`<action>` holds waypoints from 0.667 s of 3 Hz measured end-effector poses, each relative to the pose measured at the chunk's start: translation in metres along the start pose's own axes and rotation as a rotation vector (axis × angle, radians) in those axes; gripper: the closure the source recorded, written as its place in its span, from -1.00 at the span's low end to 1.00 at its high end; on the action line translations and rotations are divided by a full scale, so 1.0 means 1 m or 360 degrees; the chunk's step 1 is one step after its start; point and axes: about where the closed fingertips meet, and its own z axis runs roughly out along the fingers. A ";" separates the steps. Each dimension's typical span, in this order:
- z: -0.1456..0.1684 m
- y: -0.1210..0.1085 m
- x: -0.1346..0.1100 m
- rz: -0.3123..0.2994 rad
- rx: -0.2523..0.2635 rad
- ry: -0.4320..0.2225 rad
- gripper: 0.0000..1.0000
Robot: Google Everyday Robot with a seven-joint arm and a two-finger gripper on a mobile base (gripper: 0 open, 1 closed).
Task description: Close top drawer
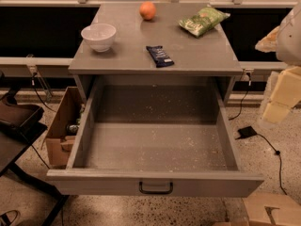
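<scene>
While the top drawer (155,145) is standing pulled far out of its grey cabinet, its front is facing the camera and its long axis is running left to right, with a black loop handle (155,188) sitting mid-front. The cream, blocky hand (281,98) is hanging at the right edge, beyond the drawer's right wall and apart from it; it is open. The deep, boxy interior is showing speckled grey. A white bowl (99,36), an orange (147,11), a green bag (203,20) and a dark bar (159,56) are resting on the worktop (131,46).
</scene>
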 end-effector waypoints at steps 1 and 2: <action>0.000 0.000 0.000 0.0000 0.0000 0.0000 -1.00; 0.029 0.010 0.009 0.0062 0.0014 0.0018 -0.98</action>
